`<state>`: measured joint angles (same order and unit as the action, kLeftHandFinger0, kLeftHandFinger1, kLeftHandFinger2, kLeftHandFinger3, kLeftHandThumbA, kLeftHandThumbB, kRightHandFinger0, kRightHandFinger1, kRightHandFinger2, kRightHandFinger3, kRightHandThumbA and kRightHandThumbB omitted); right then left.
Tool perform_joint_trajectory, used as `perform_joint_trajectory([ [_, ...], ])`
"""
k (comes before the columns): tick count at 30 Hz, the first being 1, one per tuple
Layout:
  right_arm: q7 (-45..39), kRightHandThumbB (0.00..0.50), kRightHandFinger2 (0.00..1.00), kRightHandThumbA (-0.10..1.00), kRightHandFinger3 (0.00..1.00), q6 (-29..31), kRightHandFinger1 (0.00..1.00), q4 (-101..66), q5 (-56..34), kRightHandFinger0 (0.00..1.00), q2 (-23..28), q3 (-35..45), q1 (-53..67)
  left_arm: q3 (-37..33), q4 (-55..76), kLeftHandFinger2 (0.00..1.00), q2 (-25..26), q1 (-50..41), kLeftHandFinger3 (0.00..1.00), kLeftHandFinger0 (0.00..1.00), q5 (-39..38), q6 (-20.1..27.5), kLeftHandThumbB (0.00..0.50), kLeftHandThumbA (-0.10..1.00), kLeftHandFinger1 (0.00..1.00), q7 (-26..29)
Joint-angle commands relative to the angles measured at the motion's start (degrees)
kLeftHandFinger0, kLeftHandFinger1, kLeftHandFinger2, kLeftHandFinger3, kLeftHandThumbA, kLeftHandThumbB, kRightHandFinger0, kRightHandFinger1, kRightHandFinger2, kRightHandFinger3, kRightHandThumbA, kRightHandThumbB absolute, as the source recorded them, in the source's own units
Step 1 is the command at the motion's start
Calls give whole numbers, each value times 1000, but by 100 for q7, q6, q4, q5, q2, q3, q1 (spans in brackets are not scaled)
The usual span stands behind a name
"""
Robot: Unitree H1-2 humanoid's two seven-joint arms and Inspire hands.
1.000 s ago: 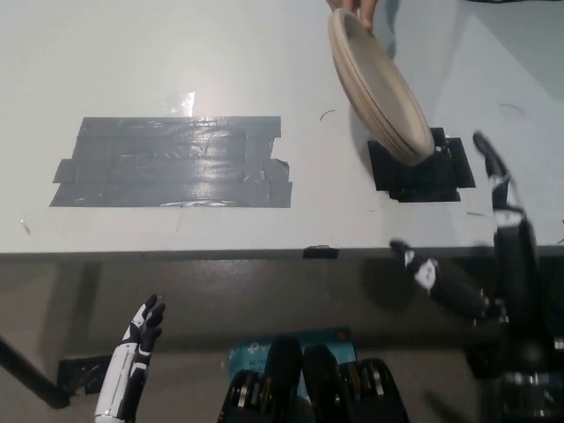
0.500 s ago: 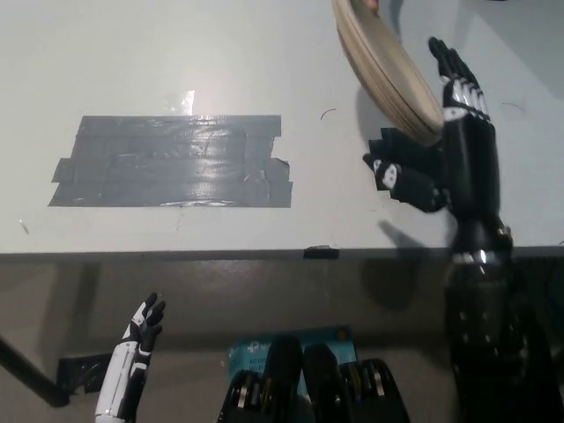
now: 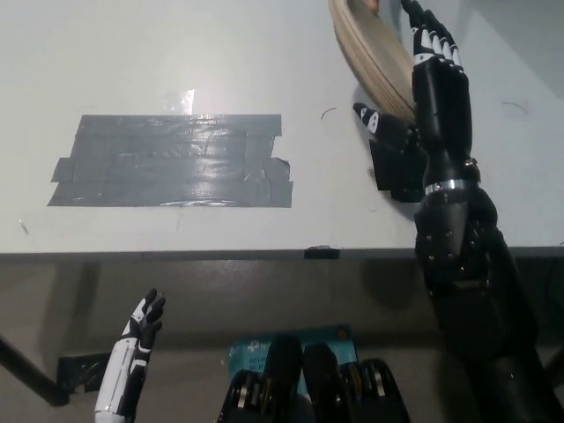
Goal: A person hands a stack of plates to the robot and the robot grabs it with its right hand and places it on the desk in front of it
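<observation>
Stack of plates (image 3: 374, 62): beige, tilted steeply on edge, held aloft up and right of the grey tape patch (image 3: 167, 161), top edge pinched by a person's hand (image 3: 372, 4). Right hand (image 3: 421, 92): raised upright and spread wide, the stack's lower rim set between thumb and outstretched fingers (image 3: 432, 44); no closed grasp was seen. Left hand (image 3: 132, 361): hung below the patch, fingers extended, nothing held.

A broad patch of grey tape (image 3: 172, 161), built from overlapping strips with ragged ends, lies flat on the desk (image 3: 132, 53). To its right, 1 black tape patch (image 3: 385, 185) shows only in part. A small black tab (image 3: 320, 252) marks the front edge. Below the edge lie a teal packet (image 3: 256, 352) and black floor tape (image 3: 84, 370).
</observation>
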<state>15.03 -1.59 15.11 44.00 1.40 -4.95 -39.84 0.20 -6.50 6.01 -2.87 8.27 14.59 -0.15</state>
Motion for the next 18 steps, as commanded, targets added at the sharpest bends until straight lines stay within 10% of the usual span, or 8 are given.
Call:
perform_joint_trajectory([
  [1, 497, 408, 1000, 851, 1000, -103, 1000, 405, 162, 1000, 97, -97, -651, -7, 117, 1000, 42, 30, 1000, 1000, 49, 230, 245, 1000, 1000, 68],
  [14, 1397, 432, 1000, 605, 1000, 50, 1000, 1688, 200, 1000, 167, -326, -1186, -6, 137, 1000, 22, 61, 1000, 1000, 20, 174, 241, 1000, 1000, 53],
  [16, 1498, 385, 937, 566, 1000, -24, 817, 1815, 154, 694, 173, -315, -1258, -7, 121, 1000, 24, 68, 1000, 1000, 32, 187, 237, 1000, 1000, 60],
  [17, 1526, 117, 339, 565, 608, -48, 258, 1830, 176, 196, 198, -343, -1268, -3, 146, 1000, 15, 60, 1000, 1000, 17, 147, 237, 1000, 1000, 55],
  [18, 1546, 192, 144, 568, 519, -56, 52, 1842, 182, 39, 210, -361, -1274, -1, 157, 1000, 11, 57, 1000, 1000, 10, 129, 238, 1000, 1000, 53],
])
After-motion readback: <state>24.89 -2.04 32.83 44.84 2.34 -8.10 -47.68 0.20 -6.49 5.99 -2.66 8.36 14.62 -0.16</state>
